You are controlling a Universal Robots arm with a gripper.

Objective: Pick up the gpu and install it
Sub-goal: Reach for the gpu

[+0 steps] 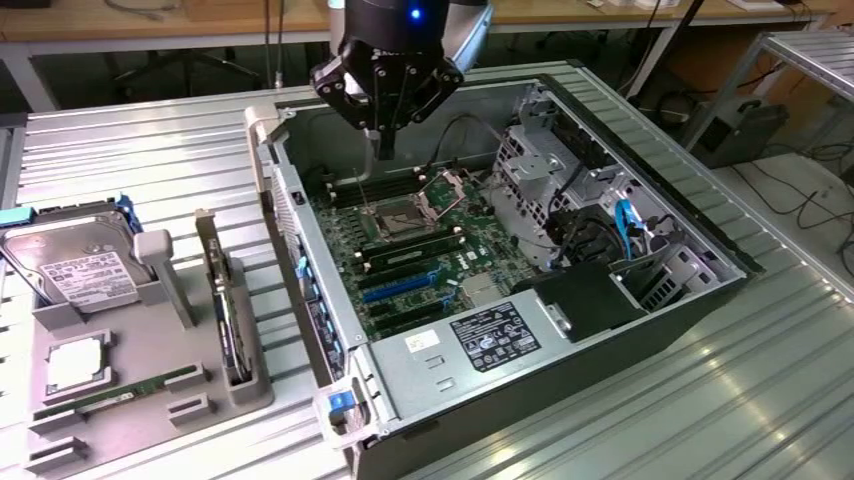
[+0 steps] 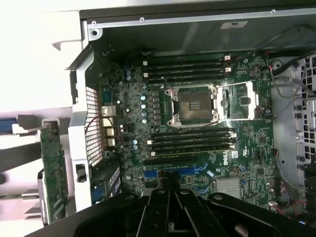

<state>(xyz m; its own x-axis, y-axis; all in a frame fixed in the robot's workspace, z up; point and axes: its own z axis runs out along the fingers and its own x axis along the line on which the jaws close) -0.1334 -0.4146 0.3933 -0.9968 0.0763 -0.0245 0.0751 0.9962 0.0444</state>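
Ribbed metal table (image 1: 134,150), case (image 1: 300,260) mid-frame. Our gripper (image 1: 384,145) sits shut and empty, top centre. We'd grip the gpu (image 1: 230,310), lower left, squarely.

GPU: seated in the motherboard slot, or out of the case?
Out. The gpu stands on edge in the grey tray, outside the computer case.

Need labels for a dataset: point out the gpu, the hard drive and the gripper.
gpu (image 1: 231,320): exterior view, top edge of the card.
hard drive (image 1: 83,274): exterior view, its white label.
gripper (image 1: 386,150): exterior view, tips of its shut fingers.
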